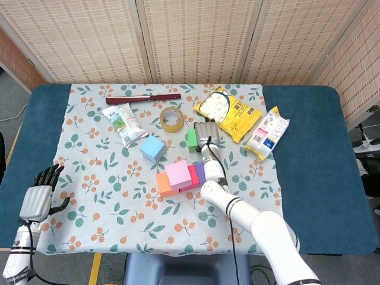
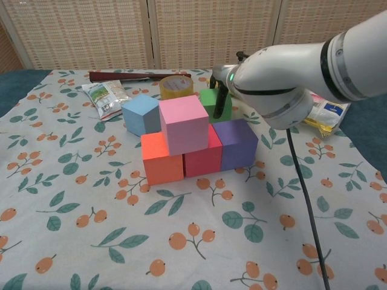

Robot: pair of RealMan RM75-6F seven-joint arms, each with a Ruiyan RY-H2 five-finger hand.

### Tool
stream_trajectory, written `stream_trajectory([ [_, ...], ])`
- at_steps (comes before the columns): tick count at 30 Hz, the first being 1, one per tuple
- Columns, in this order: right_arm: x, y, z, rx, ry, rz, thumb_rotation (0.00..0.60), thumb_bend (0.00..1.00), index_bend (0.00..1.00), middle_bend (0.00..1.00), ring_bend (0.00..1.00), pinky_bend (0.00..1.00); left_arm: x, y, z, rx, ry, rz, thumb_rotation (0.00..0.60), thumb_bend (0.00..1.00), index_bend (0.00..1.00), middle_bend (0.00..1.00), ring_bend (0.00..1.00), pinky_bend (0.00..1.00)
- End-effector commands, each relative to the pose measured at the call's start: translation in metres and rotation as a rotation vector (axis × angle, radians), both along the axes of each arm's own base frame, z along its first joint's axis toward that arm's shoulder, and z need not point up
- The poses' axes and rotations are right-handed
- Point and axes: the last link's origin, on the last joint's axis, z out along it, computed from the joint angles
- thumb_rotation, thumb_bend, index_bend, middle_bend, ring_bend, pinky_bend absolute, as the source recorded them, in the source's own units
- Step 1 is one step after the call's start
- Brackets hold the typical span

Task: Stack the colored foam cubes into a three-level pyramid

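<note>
We are on the second level: our right hand covers the green cube at frame centre, its grip indiscernible. Next, lift it beside the pink cube.

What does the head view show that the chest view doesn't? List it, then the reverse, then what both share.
Head view only: the left hand over the table's near-left corner, and the whole blue table.
Chest view only: the front faces of the orange cube, red cube and purple cube.
Both: the pink cube on the row, the blue cube, and the right hand at the green cube.
</note>
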Motion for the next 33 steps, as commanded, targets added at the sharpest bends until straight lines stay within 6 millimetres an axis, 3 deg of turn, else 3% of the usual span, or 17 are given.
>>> stream_trajectory([
  [1, 0.003, -0.002, 0.003, -0.014, -0.012, 0.005, 0.600, 0.09, 0.62, 0.43, 0.17, 0.19, 0.000, 0.000, 0.000, 0.000, -0.001, -0.001, 0.600, 0.33, 0.00, 0.01, 0.02, 0.10],
  [6, 0.007, -0.007, 0.029, -0.060, -0.027, 0.030, 0.600, 0.10, 0.64, 0.44, 0.20, 0.19, 0.002, -0.001, 0.001, -0.002, -0.006, -0.011, 0.600, 0.33, 0.00, 0.01, 0.02, 0.10],
  [10, 0.011, 0.001, 0.061, -0.072, -0.065, 0.077, 0.600, 0.10, 0.65, 0.44, 0.20, 0.19, 0.004, -0.003, 0.000, -0.010, -0.005, -0.020, 0.600, 0.33, 0.00, 0.01, 0.02, 0.10],
  [14, 0.010, 0.027, 0.100, -0.033, -0.098, 0.130, 0.600, 0.10, 0.65, 0.44, 0.20, 0.19, 0.007, -0.006, -0.003, -0.020, 0.002, -0.035, 0.600, 0.33, 0.00, 0.01, 0.02, 0.10],
  [19, 0.003, 0.065, 0.135, 0.042, -0.091, 0.187, 0.600, 0.10, 0.65, 0.44, 0.20, 0.19, 0.011, -0.008, -0.008, -0.037, 0.010, -0.046, 0.600, 0.33, 0.00, 0.01, 0.02, 0.10],
  [26, -0.016, 0.091, 0.164, 0.090, -0.087, 0.196, 0.600, 0.10, 0.65, 0.44, 0.20, 0.19, 0.014, -0.012, -0.010, -0.042, 0.017, -0.060, 0.600, 0.33, 0.00, 0.01, 0.02, 0.10],
  [33, -0.033, 0.103, 0.168, 0.158, -0.078, 0.185, 0.600, 0.10, 0.65, 0.44, 0.20, 0.19, 0.014, -0.013, -0.009, -0.037, 0.016, -0.062, 0.600, 0.33, 0.00, 0.01, 0.02, 0.10],
])
